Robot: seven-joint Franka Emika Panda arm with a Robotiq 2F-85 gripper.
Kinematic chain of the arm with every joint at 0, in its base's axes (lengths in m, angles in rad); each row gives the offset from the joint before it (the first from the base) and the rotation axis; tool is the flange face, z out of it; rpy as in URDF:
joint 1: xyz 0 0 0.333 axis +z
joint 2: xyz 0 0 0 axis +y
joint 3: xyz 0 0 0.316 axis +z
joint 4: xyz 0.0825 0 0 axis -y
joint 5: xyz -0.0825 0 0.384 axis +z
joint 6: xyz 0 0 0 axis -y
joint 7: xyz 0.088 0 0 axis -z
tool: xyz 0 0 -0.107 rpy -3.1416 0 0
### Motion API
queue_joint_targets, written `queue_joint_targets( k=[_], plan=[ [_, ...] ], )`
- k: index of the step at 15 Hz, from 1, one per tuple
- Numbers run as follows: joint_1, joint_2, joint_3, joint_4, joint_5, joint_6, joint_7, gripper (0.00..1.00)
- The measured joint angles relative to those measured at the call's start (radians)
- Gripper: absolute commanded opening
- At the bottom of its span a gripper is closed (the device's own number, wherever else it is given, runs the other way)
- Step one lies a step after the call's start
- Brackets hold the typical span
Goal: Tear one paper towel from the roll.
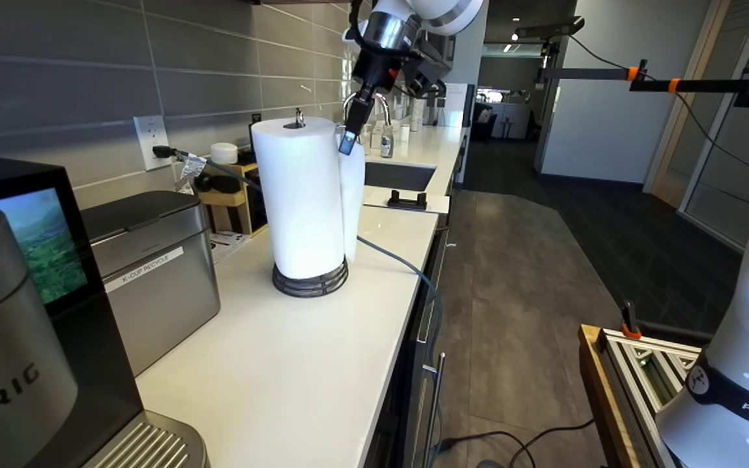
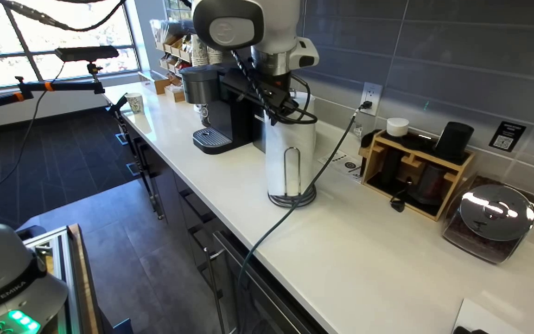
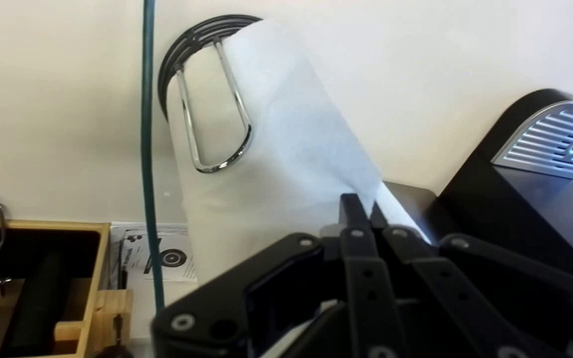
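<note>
Gripper: closed. The two black fingers [image 3: 351, 214] of the gripper [image 3: 365, 204] pinch the paper towel [image 3: 316, 124] between their tips at the sheet's free edge. In an exterior view, the Panda arm [image 1: 389, 31] reaches down from above and the fingertips stand near the top of the roll [image 1: 300, 201], at the upper part of the towel. Elsewhere, cables and the arm hide the fingertips.

Paper towel: the sheet hangs just beside the roll as a narrow drape, extending from the fingertips almost to the base of the holder. In the wrist view it widens from the pinch point toward the roll's lower end. Whether it is detached at any point cannot be determined.

Roll: upright on the holder's round black wire base [image 1: 310, 286], on the white countertop [image 1: 270, 377]. The metal rod [image 1: 299, 118] projects from the core at the top. A chrome wire loop [image 3: 211, 169] rises from the base along the outside of the roll.

Surroundings: a grey container [image 1: 166, 299] labelled "K-CUP RECYCLE" stands between the coffee maker [image 1: 13, 351] and the roll. A teal power cord [image 3: 146, 124] runs from the wall outlet [image 2: 371, 93] past the holder and over the counter's front edge. A wooden organizer [image 3: 103, 241] and a clear jar with a chrome lid [image 2: 496, 213] stand along the wall
</note>
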Motion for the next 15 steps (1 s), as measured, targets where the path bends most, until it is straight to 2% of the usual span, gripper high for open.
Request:
queue_joint_targets(
  k=[5, 15],
  plan=[
    [0.03, -0.014, 0.0, 0.0, 0.001, -0.101, 0.008, 0.0],
    [0.034, -0.019, -0.023, 0.002, 0.014, -0.102, 0.048, 0.0]
  ],
)
